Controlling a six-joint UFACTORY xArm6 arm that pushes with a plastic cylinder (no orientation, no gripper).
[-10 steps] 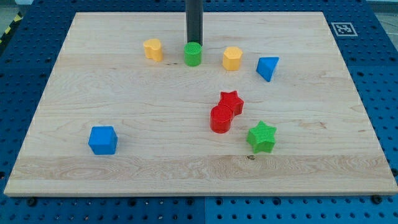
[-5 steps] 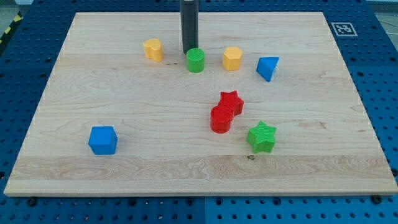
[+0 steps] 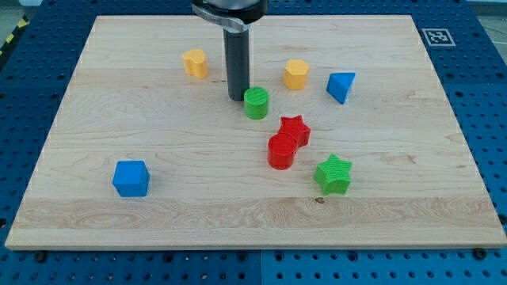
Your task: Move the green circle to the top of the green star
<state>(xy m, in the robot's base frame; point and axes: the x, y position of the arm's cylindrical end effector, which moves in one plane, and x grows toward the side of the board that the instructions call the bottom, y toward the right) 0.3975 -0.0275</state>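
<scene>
Wooden surface (image 3: 158, 229) on a blue pegboard carries the blocks. Nearest the view's bottom sits the green star (image 3: 333, 174), with a red circle (image 3: 281, 150) and red star (image 3: 295, 130) just up and to its left. Beyond them the green circle (image 3: 256, 103) lies well apart from the star, up-left of it. My tip (image 3: 236, 96) touches the circle's upper-left side, so a push toward lower right must skirt the reds. No jaws here, only a rod.
</scene>
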